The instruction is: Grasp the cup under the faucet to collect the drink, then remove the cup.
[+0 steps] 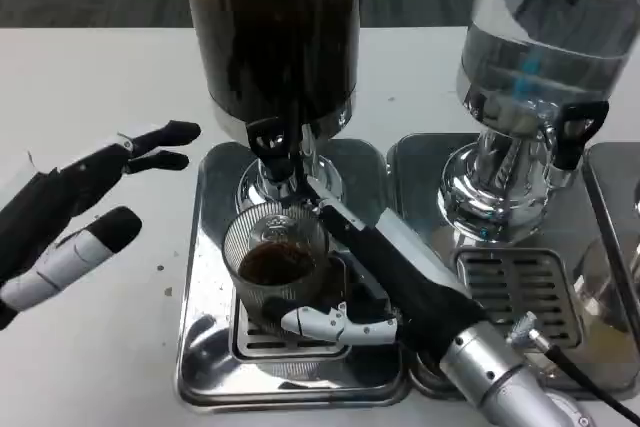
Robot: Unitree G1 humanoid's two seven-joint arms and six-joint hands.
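A clear ribbed cup [275, 265] with dark drink in its bottom stands on the drip grate under the black faucet [270, 143] of the dark-drink dispenser [280, 27]. My right hand [372, 282] is open at the right side of the cup, with its fingers spread and not yet closed on it. My left hand [85, 212] hovers over the white table to the left of the tray, fingers spread and holding nothing.
The steel drip tray [205, 277] sits under the dark dispenser. A second dispenser [540, 57] with clear liquid stands at the right on its own tray [520, 287] with a black tap [570, 132]. White table [90, 77] extends left.
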